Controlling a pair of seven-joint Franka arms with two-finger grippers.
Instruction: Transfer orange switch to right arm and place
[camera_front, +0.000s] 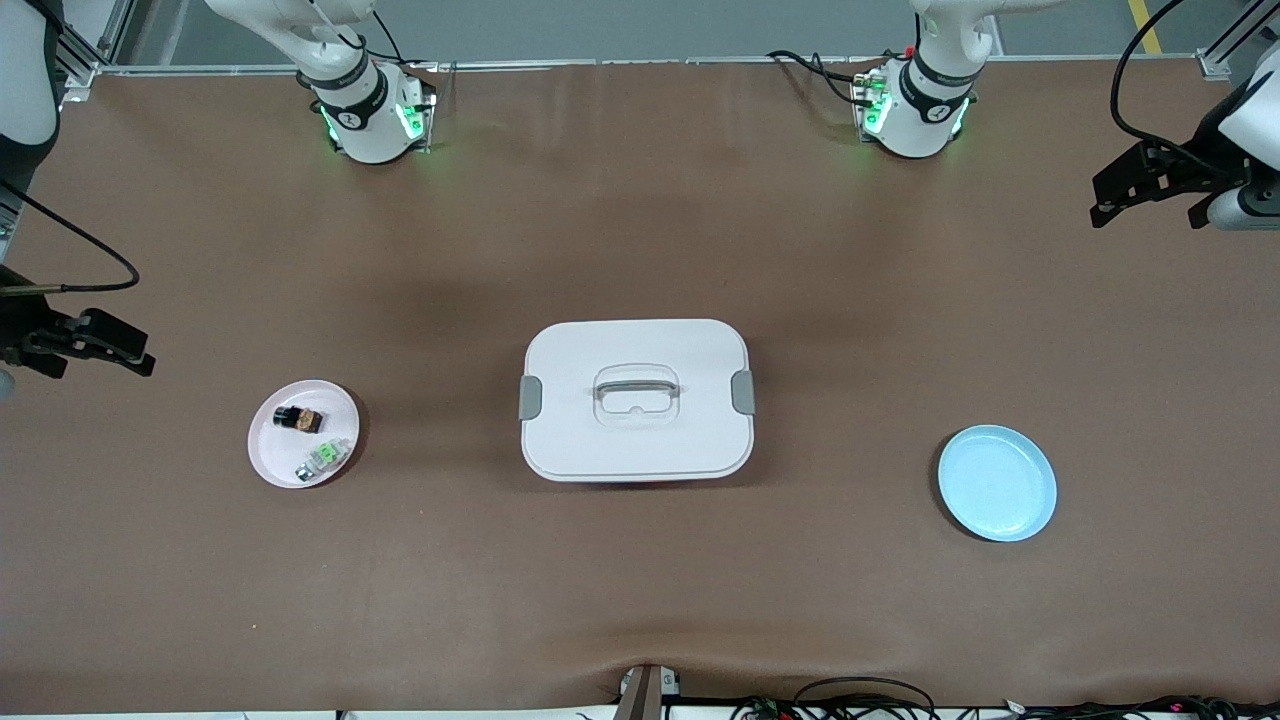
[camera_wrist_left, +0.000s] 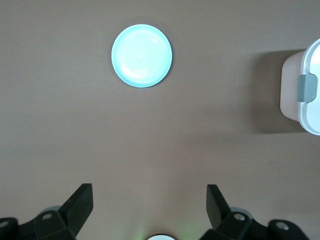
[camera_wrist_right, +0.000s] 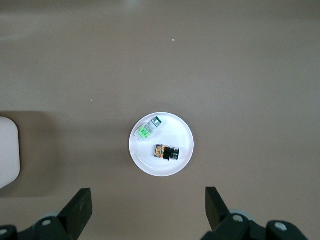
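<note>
The orange switch (camera_front: 300, 419), a tiny black block with an orange middle, lies on a small pale pink plate (camera_front: 268, 450) toward the right arm's end of the table. In the right wrist view the switch (camera_wrist_right: 166, 152) lies on the plate (camera_wrist_right: 150, 162) beside a green-and-clear part (camera_wrist_right: 149, 129). My right gripper (camera_front: 98, 360) is open and empty, up in the air over the table's edge at that end; its own view shows its gap (camera_wrist_right: 149, 202) apart from the plate. My left gripper (camera_front: 1148, 212) is open and empty over the left arm's end, its fingers wide apart (camera_wrist_left: 150, 200).
A white lidded box (camera_front: 636, 400) with grey latches stands in the middle of the table; it also shows in the left wrist view (camera_wrist_left: 305, 92). An empty light blue plate (camera_front: 997, 483) lies toward the left arm's end, also seen in the left wrist view (camera_wrist_left: 141, 55). The green-and-clear part (camera_front: 325, 457) shares the pink plate.
</note>
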